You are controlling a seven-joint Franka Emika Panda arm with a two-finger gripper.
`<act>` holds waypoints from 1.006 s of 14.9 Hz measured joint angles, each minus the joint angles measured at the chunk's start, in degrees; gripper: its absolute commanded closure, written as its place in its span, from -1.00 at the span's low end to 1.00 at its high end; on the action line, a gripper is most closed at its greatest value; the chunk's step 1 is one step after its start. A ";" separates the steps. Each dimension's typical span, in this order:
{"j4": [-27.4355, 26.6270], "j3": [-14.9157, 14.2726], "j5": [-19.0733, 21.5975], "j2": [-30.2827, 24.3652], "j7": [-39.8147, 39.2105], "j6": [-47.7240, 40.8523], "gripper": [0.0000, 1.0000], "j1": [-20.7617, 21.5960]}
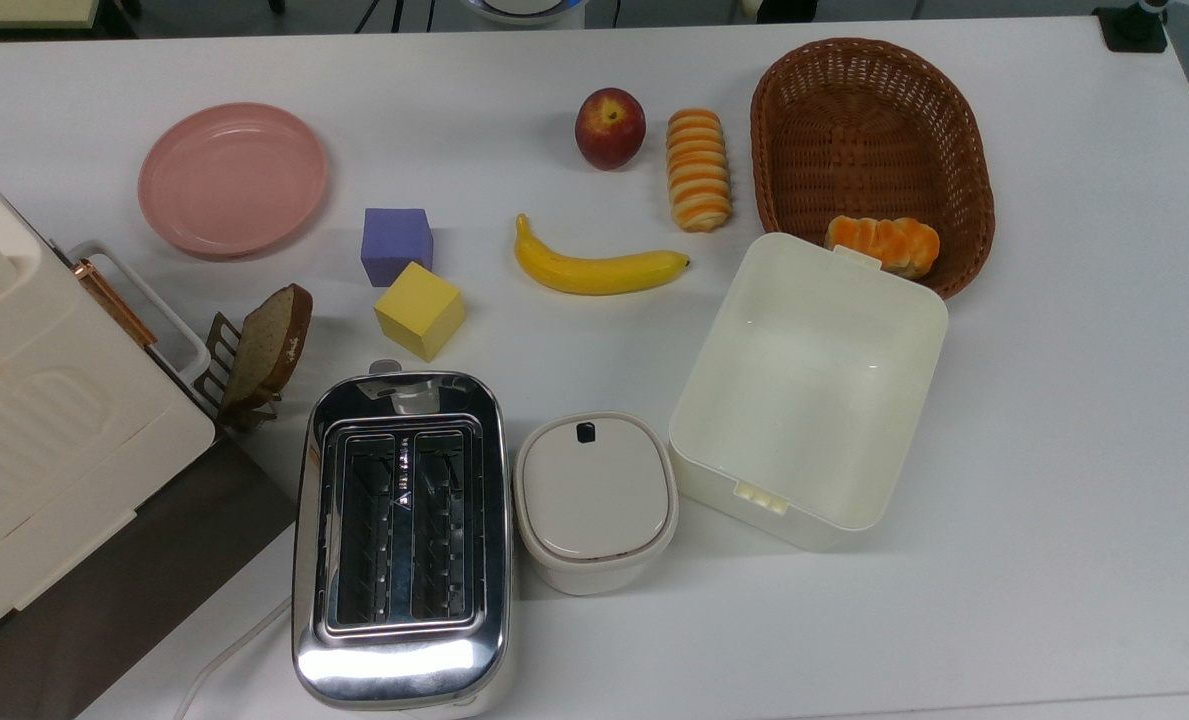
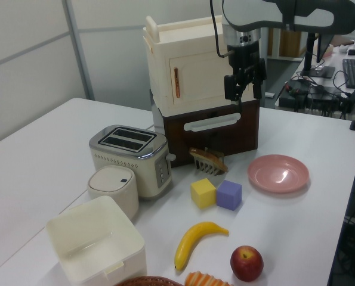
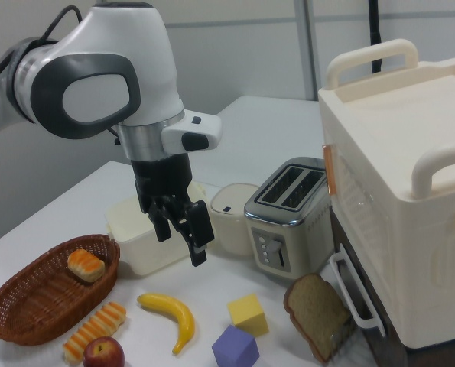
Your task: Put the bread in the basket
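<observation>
Gripper point(image 3: 180, 232) hangs high above the table, fingers apart, holding nothing, so no approach yet. Bread point(image 1: 698, 169) lies on the table between apple point(image 1: 609, 127) and basket point(image 1: 964, 130), just beside its rim. A bun point(image 1: 883, 245) sits in the basket.

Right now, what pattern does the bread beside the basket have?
Orange and cream cross stripes on the bread; clearest in the top view.

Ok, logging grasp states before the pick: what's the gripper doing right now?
Gripper: open, holding nothing, raised above the table.
</observation>
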 measured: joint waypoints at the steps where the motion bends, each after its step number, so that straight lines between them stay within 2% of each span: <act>1: 0.00 -0.01 0.00 0.00 -0.12 0.00 -1.00 -0.03; 15: -0.01 -0.01 0.00 0.00 -0.39 -0.84 -1.00 0.03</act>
